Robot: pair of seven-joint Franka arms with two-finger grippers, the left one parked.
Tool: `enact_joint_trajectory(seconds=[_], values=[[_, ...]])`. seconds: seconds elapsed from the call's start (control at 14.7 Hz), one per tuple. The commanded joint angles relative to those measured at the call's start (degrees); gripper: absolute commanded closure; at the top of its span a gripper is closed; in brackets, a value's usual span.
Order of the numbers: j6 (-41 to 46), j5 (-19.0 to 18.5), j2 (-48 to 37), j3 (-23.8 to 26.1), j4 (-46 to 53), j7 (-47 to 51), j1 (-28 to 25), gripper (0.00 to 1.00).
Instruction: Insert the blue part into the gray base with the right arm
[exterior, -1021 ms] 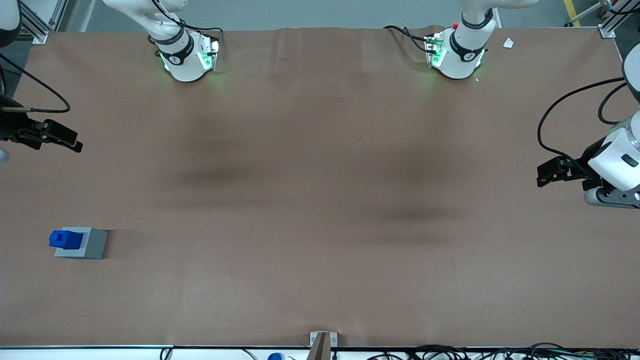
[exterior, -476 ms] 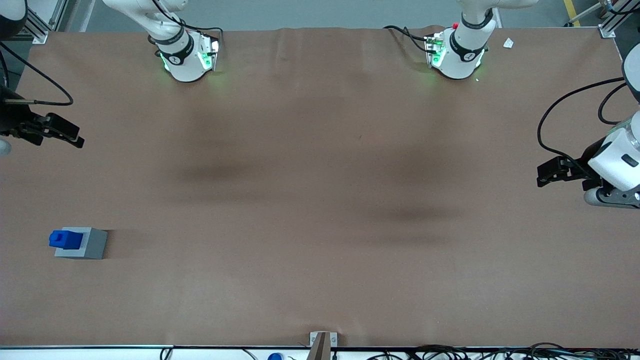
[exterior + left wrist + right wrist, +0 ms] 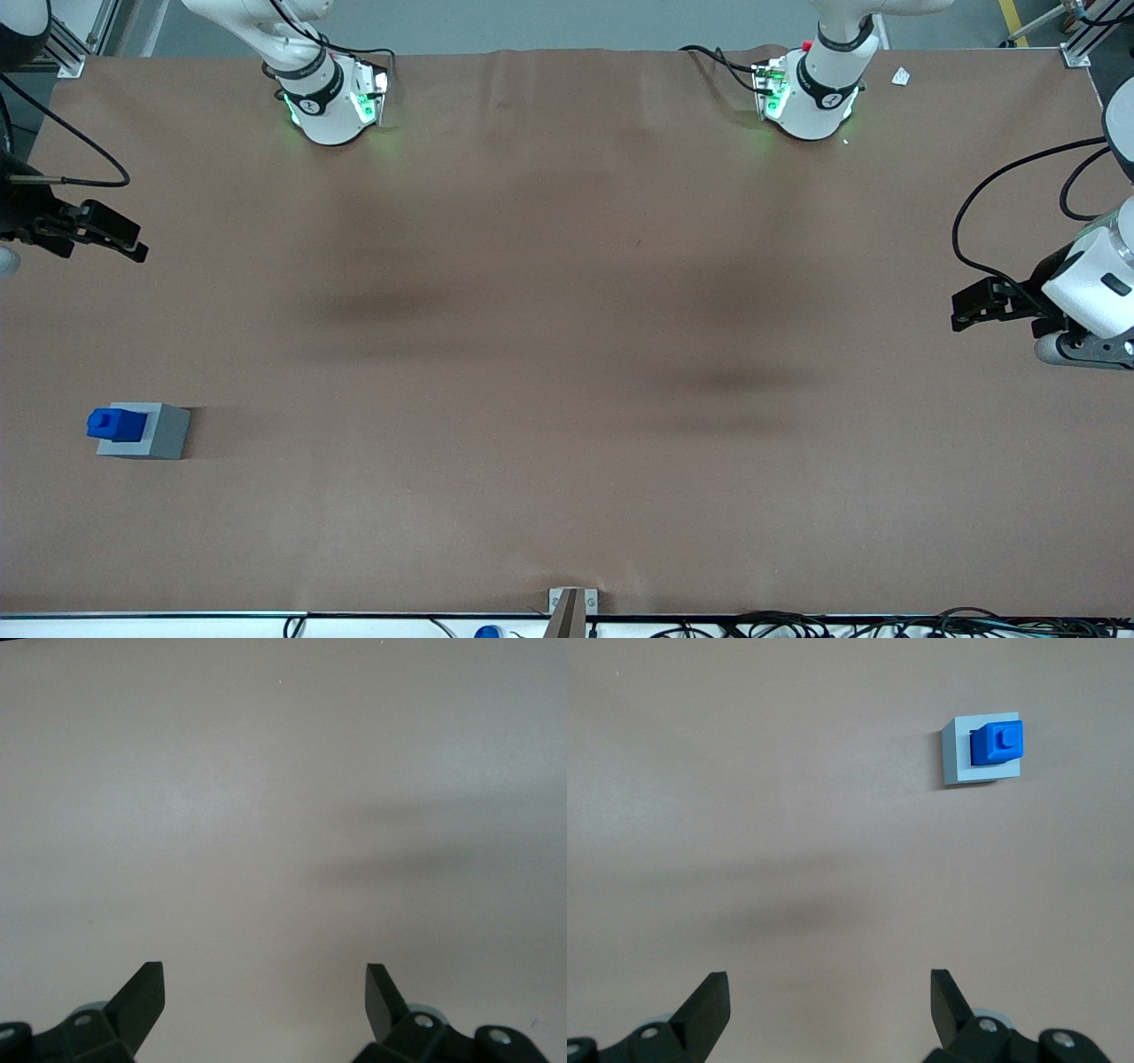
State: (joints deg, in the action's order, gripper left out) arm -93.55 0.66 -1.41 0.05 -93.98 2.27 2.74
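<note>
- Front view shows the blue part (image 3: 112, 424) seated in the gray base (image 3: 146, 431), toward the working arm's end of the table.
- Well apart from both, the right arm's gripper (image 3: 828, 1005) hangs with fingers spread, empty.
- Insertion looks finished; next calls only for parking.

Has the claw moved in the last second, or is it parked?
It has not moved. The claw, open and empty, has stayed still, apart from the gray base, which has kept its place with the blue part seated in it.
</note>
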Motion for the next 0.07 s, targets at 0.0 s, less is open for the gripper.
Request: enact_joint_trajectory(seconds=[0.0], values=[[0.8,-1.0,-1.2,-0.2,-0.1,1.2,-0.7,0.0]])
